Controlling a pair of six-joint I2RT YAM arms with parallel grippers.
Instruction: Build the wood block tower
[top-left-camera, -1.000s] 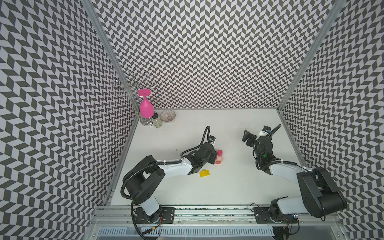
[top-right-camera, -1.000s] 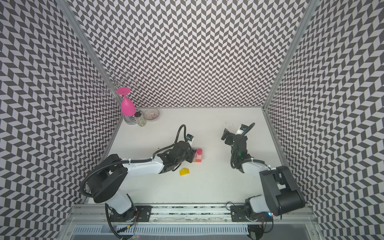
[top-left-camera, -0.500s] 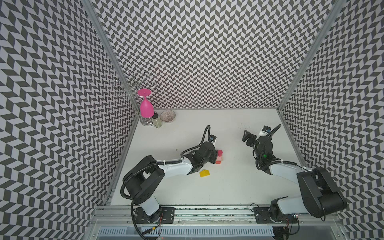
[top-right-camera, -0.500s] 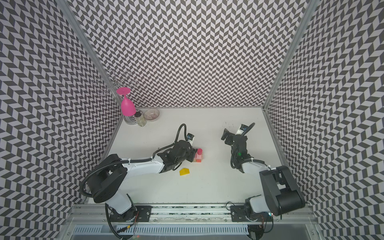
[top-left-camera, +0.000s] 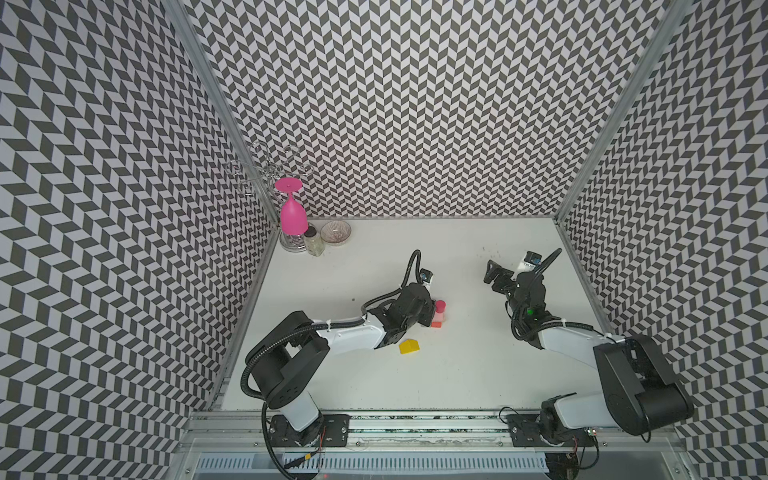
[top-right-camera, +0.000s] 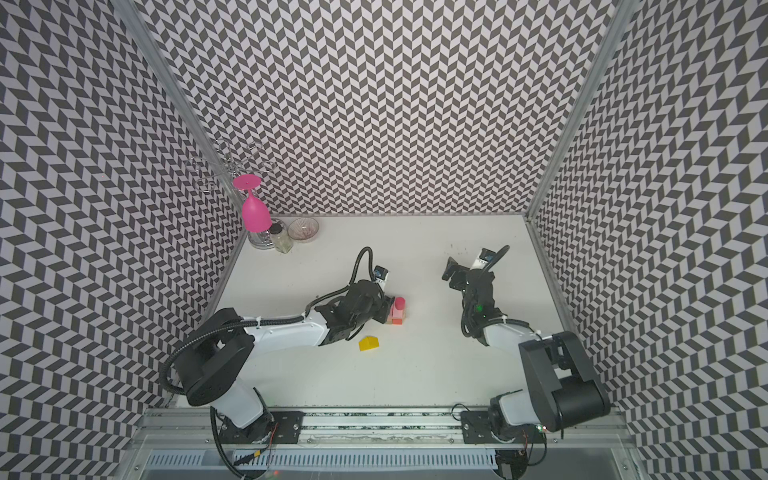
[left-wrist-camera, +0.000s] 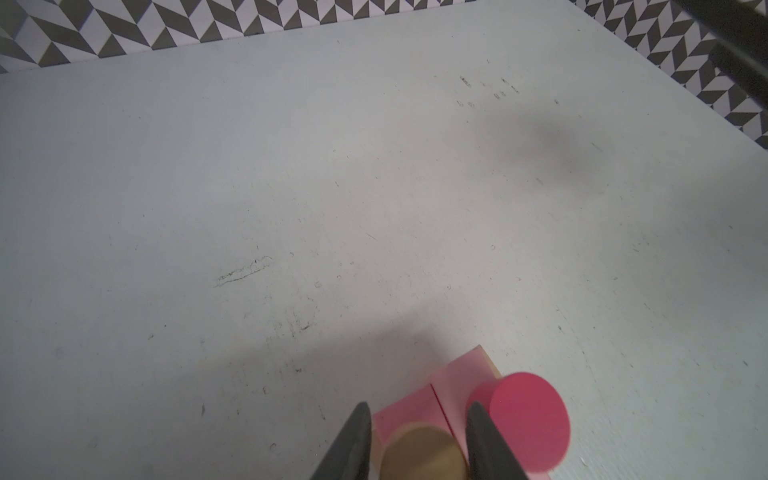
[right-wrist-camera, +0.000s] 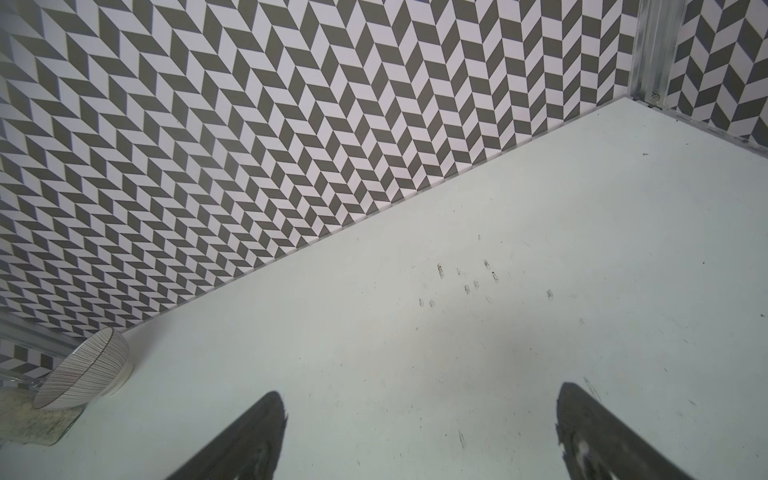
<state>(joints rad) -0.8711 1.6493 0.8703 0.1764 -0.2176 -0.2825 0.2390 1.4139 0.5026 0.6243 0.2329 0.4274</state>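
A small tower (top-left-camera: 437, 319) (top-right-camera: 397, 313) stands mid-table: two pink blocks (left-wrist-camera: 455, 380) side by side on an orange piece, and a red cylinder (left-wrist-camera: 528, 417) upright on one of them. My left gripper (left-wrist-camera: 417, 415) (top-left-camera: 430, 311) (top-right-camera: 386, 309) is at the tower's left side, shut on a tan cylinder (left-wrist-camera: 422, 455) held upright over the other pink block. I cannot tell whether the cylinder touches the block. A yellow house-shaped block (top-left-camera: 409, 346) (top-right-camera: 369, 343) lies loose nearer the front. My right gripper (right-wrist-camera: 422, 395) (top-left-camera: 492, 274) (top-right-camera: 451, 270) hangs open and empty over bare table at the right.
In the back left corner a pink goblet (top-left-camera: 293, 216) hangs upside down from a wire rack. A small jar (top-left-camera: 313, 243) and a ribbed glass bowl (top-left-camera: 336, 232) (right-wrist-camera: 83, 374) stand beside it. Patterned walls close in the table on three sides.
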